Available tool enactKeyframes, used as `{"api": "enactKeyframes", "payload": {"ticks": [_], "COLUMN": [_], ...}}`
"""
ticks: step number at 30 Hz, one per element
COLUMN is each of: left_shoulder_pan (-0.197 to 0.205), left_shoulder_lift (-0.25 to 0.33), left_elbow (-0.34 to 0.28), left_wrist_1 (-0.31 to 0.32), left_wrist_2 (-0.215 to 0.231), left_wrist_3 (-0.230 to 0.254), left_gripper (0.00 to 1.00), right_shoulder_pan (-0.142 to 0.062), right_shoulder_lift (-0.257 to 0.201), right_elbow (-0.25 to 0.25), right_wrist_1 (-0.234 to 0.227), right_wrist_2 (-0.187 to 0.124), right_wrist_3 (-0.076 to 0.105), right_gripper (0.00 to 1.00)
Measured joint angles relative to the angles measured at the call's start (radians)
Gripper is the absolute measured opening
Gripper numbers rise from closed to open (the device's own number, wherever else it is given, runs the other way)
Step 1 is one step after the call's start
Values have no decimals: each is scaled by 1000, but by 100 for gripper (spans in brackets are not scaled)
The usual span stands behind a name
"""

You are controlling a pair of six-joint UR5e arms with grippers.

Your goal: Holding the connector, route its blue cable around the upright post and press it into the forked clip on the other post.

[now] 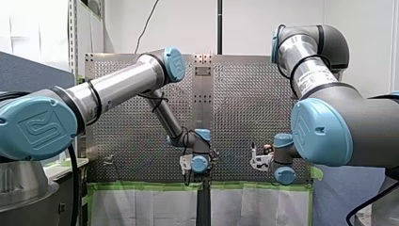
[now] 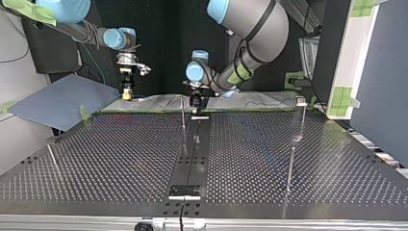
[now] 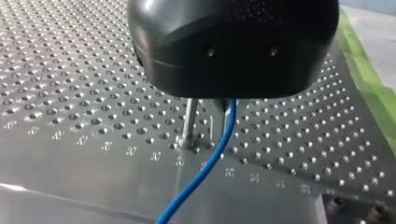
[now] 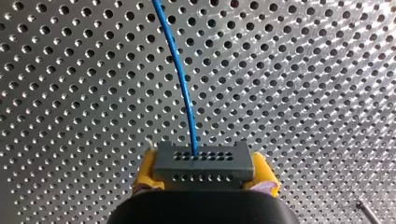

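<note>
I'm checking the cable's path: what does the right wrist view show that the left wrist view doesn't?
Only the right wrist view shows the grey connector gripped between my right gripper's yellow pads. Only the left wrist view shows the upright post, close beside the blue cable. Both show that cable and the perforated table.

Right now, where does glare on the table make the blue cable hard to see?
Right wrist view: bright streaks cross the table, yet the blue cable stands out down to the connector. Left wrist view: one pale streak, cable clear. Top view: the table mirrors a post.
</note>
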Motion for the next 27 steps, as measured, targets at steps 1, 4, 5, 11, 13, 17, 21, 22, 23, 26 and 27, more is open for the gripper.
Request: {"api": "enactKeyframes", "payload": {"ticks": [1, 4, 5, 11, 13, 17, 21, 22, 23, 26, 27], "left_shoulder_pan": [3, 11, 13, 24, 27, 31, 32, 33, 34, 36, 36], "left_shoulder_lift": [-2, -12, -17, -31, -38, -62, -80, -81, -82, -83, -83], "left_elbow": [4, 20, 25, 41, 42, 38, 33, 33, 32, 32, 30], "left_wrist_1": [-2, -13, -19, -47, -52, -62, -66, -66, -67, -70, -73], "left_wrist_2": [0, 4, 6, 17, 20, 26, 37, 40, 41, 44, 43], "left_wrist_3": [0, 0, 0, 0, 0, 2, 3, 3, 3, 4, 4], "left_gripper": [0, 0, 0, 0, 0, 0, 0, 0, 0, 0, 0], "right_shoulder_pan": [0, 0, 0, 0, 1, 4, 4, 4, 4, 5, 5], "right_shoulder_lift": [0, 1, 1, 1, 2, 3, 3, 3, 3, 4, 4], "right_elbow": [-2, -6, -7, -8, -8, -5, -9, -11, -12, -15, -14], "right_wrist_1": [1, 4, 5, 9, 10, 13, 22, 23, 24, 26, 25], "right_wrist_2": [-2, -6, -7, -8, -8, -8, -6, -6, -6, -6, -6], "right_wrist_3": [-1, -4, -5, -9, -12, -17, -19, -19, -19, -20, -20], "right_gripper": [0, 0, 0, 0, 0, 0, 0, 0, 0, 0, 0]}}
